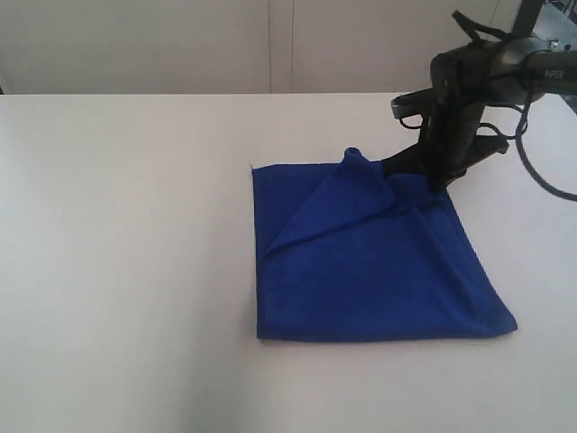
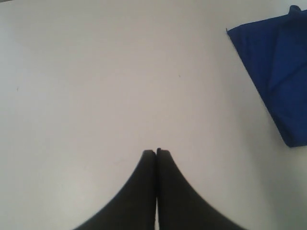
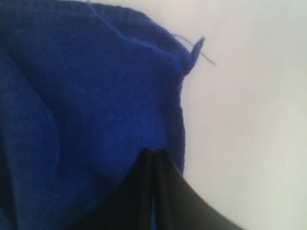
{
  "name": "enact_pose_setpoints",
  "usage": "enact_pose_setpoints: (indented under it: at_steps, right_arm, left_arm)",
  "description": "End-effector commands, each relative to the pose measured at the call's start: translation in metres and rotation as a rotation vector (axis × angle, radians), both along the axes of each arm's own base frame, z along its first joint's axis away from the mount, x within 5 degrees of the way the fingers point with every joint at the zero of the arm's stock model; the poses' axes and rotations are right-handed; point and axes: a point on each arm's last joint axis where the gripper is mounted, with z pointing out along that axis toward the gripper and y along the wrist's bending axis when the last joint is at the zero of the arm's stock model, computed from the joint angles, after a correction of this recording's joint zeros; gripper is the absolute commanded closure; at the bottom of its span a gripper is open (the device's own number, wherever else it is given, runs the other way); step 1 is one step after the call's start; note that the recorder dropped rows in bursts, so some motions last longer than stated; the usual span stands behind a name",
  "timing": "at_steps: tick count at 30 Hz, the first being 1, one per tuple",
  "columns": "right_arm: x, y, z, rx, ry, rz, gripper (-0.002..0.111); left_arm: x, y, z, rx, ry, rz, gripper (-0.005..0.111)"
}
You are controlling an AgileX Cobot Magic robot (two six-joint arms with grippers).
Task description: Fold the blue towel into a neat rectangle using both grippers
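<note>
the blue towel lies partly folded on the white table, a flap bunched up at its far edge. the right gripper, clenched, has its tips above the towel's far right corner; the left gripper, clenched, hangs over the table well apart from it.

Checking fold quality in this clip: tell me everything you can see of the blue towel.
The blue towel is deep royal blue, soft and nappy like microfibre, lying roughly square on the white table. One flap is turned over diagonally, leaving a raised peak near the far edge. A loose thread tag sticks from one corner. The shut right gripper hovers above its far right corner; whether it pinches cloth is unclear.
</note>
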Motion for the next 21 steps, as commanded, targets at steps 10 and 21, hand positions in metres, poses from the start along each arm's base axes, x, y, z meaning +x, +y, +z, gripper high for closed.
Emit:
enact_pose_setpoints:
  at_steps: [10,21]
  right_arm:
    - [-0.050,0.107,0.070,0.179,-0.026,0.274,0.108]
    - [-0.086,0.181,0.037,0.198,0.077,0.420,0.108]
  left_arm:
    - [-0.004,-0.001,0.002,-0.006,-0.003,0.003,0.107]
    - [-0.004,-0.001,0.002,-0.006,-0.003,0.003,0.107]
